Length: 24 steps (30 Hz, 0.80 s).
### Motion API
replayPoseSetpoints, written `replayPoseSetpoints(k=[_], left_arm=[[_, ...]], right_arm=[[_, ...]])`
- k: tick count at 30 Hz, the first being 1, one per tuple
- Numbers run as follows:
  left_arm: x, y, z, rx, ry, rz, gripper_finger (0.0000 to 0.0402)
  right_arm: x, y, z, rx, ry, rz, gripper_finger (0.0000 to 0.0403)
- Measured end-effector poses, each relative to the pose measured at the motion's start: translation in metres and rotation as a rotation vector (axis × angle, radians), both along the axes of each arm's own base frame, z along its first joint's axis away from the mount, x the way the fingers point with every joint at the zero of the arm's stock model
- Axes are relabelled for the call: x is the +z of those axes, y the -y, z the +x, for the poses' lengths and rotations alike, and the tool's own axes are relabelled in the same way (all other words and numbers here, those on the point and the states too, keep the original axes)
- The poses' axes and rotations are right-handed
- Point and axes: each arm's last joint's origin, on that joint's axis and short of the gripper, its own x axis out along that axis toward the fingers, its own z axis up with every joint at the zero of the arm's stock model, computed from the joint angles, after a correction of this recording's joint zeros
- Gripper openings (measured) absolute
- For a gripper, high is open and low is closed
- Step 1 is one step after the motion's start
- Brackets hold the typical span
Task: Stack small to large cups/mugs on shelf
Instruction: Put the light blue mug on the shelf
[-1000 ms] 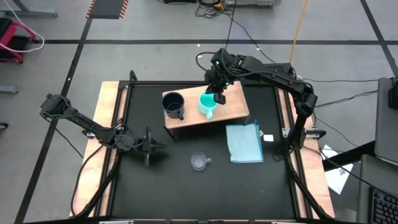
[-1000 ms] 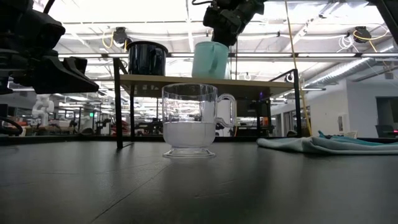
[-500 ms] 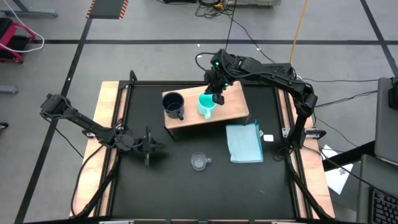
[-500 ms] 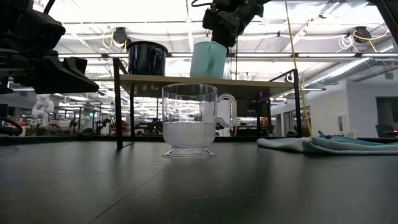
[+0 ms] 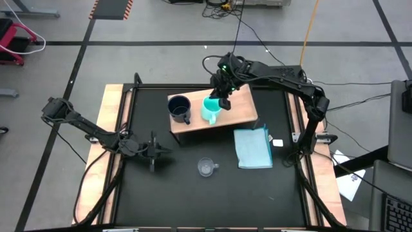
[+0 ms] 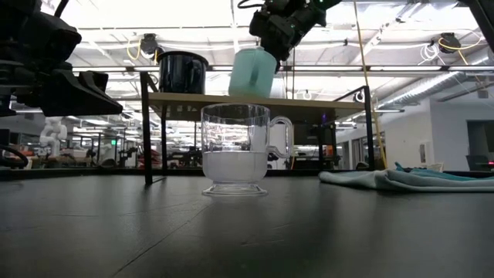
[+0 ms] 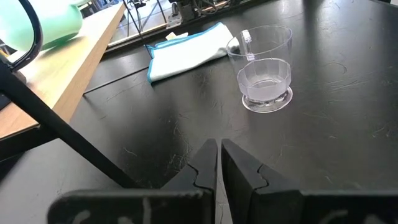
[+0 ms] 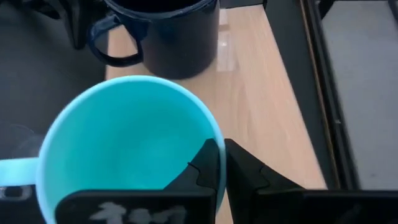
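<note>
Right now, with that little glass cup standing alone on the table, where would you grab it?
By the rim, from above. The glass cup stands upright, mouth open, nothing beside it. One finger inside and one outside the wall should pinch it, probably opposite its handle, which looks too small to grip.

Right pincer (image 5: 221, 102) over turquoise mug (image 5: 210, 109) beside navy mug (image 5: 179, 108) on shelf (image 5: 244, 111)

Open black tabletop (image 5: 174, 180) around glass cup (image 5: 205, 167); cloth (image 5: 253, 147) just beside, shelf (image 5: 241, 115) crowded by navy mug (image 5: 179, 107).
</note>
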Motion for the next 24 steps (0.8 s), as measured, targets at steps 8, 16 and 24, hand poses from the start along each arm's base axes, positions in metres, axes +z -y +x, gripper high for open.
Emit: replayPoseSetpoints(k=[8, 16, 24], left_arm=[[0.000, 0.000, 0.000, -0.002, 0.000, 0.007, 0.0026], [0.000, 0.000, 0.000, -0.003, 0.000, 0.011, 0.0026], [0.000, 0.000, 0.000, -0.002, 0.000, 0.006, 0.0026]], right_arm=[[0.000, -0.014, 0.003, -0.007, -0.076, -0.129, 0.0005], [0.004, -0.025, 0.007, 0.015, -0.088, -0.159, 0.0005], [0.004, -0.030, 0.011, 0.007, -0.074, -0.153, 0.0010]])
